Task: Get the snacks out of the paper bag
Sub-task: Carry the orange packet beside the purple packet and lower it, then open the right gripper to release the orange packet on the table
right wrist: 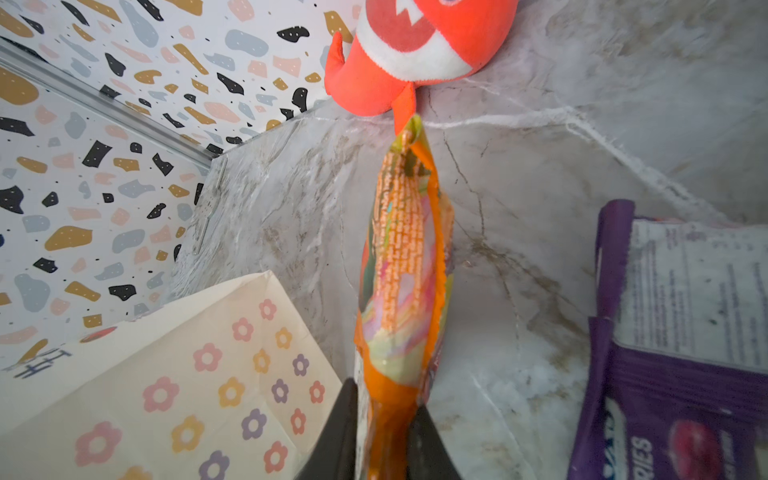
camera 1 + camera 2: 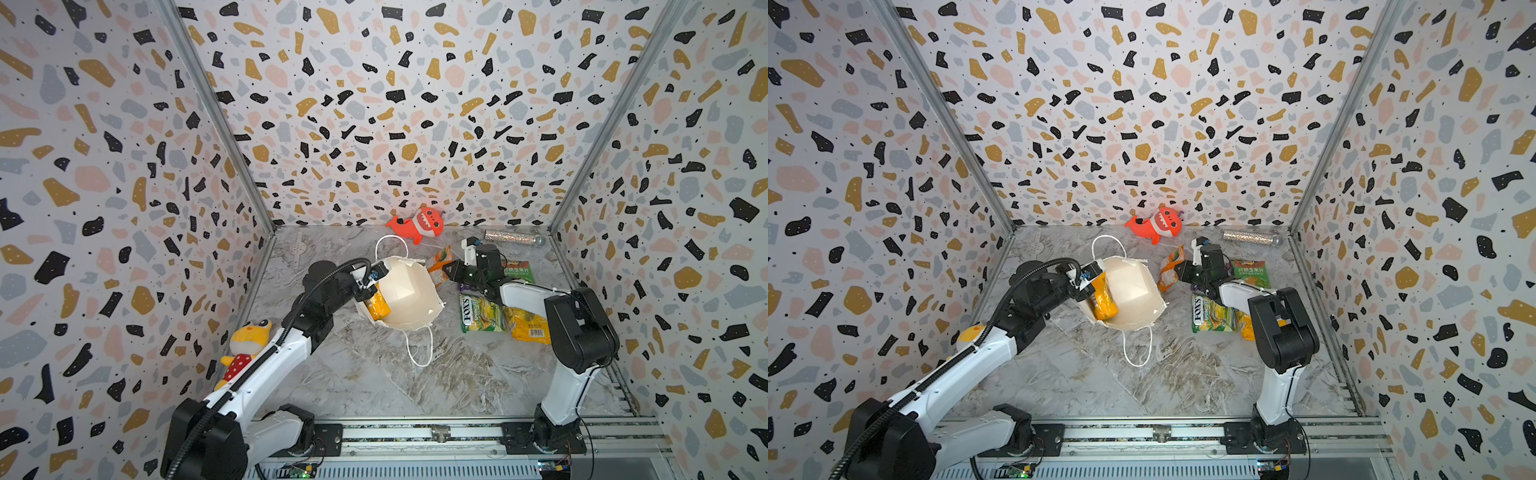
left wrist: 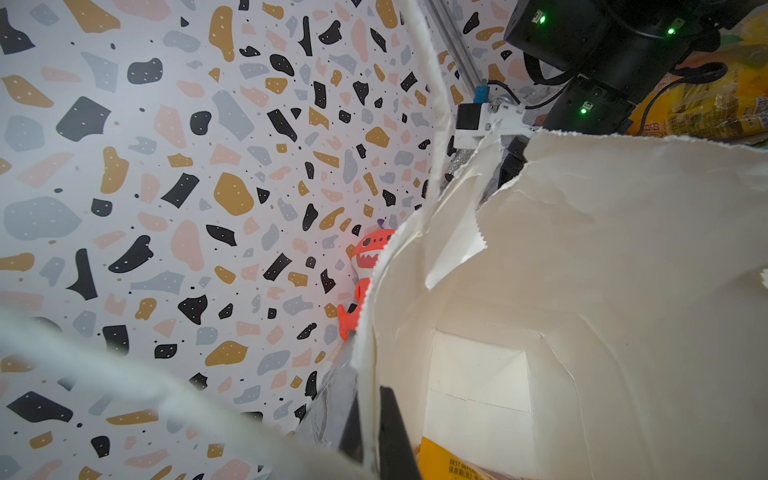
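The white paper bag lies with its mouth open toward the camera in both top views. My left gripper is shut on the bag's left rim, one finger inside and one outside the wall. An orange-yellow packet lies inside the bag. My right gripper is shut on an orange packet, held on edge just right of the bag. The FOX'S packet, a green packet, a yellow packet and a purple packet lie on the table by the right arm.
A red-orange shark plush lies at the back wall, a glittery silver tube at the back right. A yellow plush toy sits by the left wall under the left arm. The bag's cord handle trails toward the front.
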`<state>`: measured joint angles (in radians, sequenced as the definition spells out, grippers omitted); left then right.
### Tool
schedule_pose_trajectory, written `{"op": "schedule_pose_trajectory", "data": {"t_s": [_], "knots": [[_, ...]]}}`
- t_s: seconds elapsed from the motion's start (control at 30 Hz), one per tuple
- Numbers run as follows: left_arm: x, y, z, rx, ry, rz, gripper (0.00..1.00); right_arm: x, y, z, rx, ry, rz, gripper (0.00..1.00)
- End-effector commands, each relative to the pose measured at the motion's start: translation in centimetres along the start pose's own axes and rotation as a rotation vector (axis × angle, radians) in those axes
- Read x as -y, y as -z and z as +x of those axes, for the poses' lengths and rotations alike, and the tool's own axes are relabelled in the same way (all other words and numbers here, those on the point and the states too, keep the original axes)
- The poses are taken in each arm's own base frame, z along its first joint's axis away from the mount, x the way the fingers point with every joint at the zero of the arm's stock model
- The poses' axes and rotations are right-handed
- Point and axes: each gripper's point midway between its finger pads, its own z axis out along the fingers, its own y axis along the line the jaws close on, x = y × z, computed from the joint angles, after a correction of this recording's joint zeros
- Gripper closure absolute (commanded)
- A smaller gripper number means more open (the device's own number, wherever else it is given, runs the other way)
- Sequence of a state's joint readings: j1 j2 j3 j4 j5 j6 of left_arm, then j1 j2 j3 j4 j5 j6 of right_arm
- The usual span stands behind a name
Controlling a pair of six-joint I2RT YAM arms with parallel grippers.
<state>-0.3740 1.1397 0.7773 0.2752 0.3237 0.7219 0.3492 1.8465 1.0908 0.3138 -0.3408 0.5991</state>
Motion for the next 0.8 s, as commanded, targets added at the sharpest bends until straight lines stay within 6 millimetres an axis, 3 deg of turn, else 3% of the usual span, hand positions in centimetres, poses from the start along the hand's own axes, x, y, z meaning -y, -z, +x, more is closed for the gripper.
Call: {"op": "schedule_pose_trajectory", "data": {"t_s": [0.0,0.3,0.4,0.77], "knots": [[-2.7,0.3,-2.8,0.084,-0.036,-0.079,1.00,-0.3,0.5,-1.3,0.015,0.055,0.046,0.85],[-2.3,-0.3,-2.5,0.088,-0.031,-0.062,1.00,1.2,0.2,-0.9,-0.018,0.093,0.127,0.77],[-2.2,-0.5,-2.4,0.090,-0.023,-0.055,1.00,1.5,0.1,-1.0,-0.026,0.108,0.149,0.63],[-2.3,-0.3,-2.8,0.099,-0.018,-0.051,1.00,2.1,-1.3,-0.2,-0.067,0.156,0.220,0.65]]}}
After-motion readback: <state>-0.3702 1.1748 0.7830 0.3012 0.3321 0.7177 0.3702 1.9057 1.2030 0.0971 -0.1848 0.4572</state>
